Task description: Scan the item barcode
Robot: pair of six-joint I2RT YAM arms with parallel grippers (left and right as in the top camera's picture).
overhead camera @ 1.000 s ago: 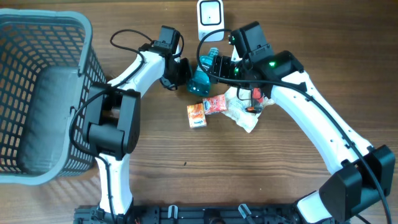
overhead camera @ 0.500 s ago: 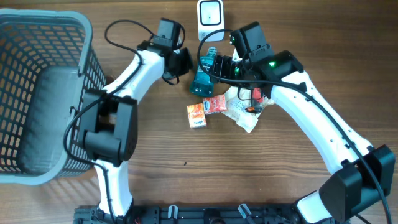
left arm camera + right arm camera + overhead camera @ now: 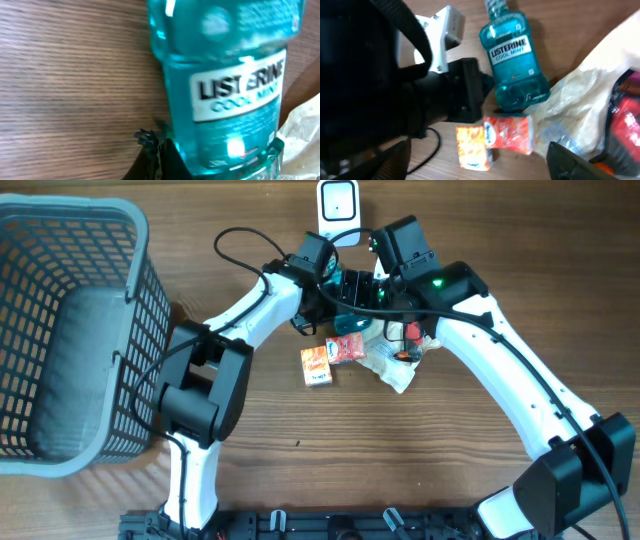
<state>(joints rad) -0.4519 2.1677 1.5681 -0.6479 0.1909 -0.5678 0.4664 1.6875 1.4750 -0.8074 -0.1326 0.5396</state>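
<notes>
A teal Listerine mouthwash bottle point(image 3: 512, 60) lies on the wooden table, label up, cap toward the white barcode scanner point(image 3: 338, 202). In the overhead view the bottle point(image 3: 349, 321) is mostly hidden under both arms. My left gripper point(image 3: 161, 155) is shut with nothing in it, and its tips rest against the bottle point(image 3: 225, 85) near its base. From overhead the left gripper point(image 3: 318, 315) sits just left of the bottle. My right gripper point(image 3: 477, 165) is open wide and empty. It hovers above the bottle and snack packs point(image 3: 352, 292).
An orange box point(image 3: 316, 366) and a red packet point(image 3: 346, 347) lie just below the bottle. To their right is a crumpled clear bag point(image 3: 392, 362) with red items inside. A grey mesh basket point(image 3: 70, 330) fills the left side. A black cable point(image 3: 245, 240) loops above the left arm.
My left arm swung right from beside the bottle's left until its shut tips reached the bottle. The right gripper's jaws spread wider; its arm stayed in place.
</notes>
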